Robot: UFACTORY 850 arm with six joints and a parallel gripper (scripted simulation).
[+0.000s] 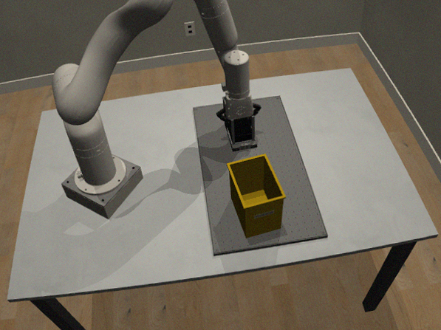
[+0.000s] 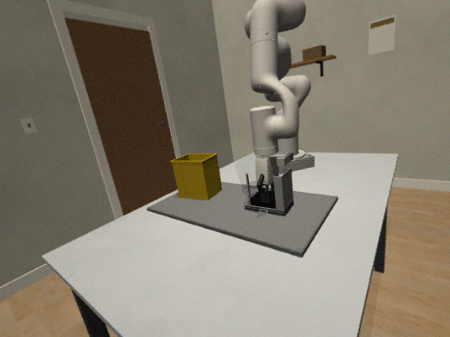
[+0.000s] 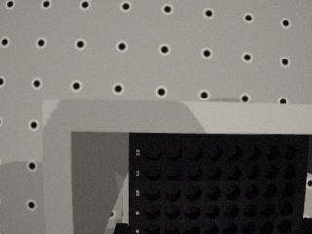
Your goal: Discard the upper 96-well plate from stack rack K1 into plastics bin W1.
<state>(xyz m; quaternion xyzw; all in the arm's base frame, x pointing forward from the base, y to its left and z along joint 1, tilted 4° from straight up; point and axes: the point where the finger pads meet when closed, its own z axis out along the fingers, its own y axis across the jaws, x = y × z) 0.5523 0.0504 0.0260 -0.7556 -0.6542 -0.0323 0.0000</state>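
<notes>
Right, your gripper sat down inside stack rack K1, fingers clamped wide on what looked like the upper 96-well plate; bin W1 stood upright nearby.

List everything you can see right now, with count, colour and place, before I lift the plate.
Table: one, light grey top, dark legs, on the wood floor.
Perforated board: one, dark grey, flat on the table.
Stack rack K1: one, grey, on the board's end nearer the arm's base.
96-well plate: one visible, black, in the rack; a lower plate cannot be made out.
Plastics bin W1: one, yellow, upright, open-topped, on the board apart from the rack.
Door: one, brown, back wall.
Shelf: one, brown, carrying a small box, on the wall.
Arm: one, white, on a grey base on the table.
Gripper: one, down inside the rack, shut on the plate.
</notes>
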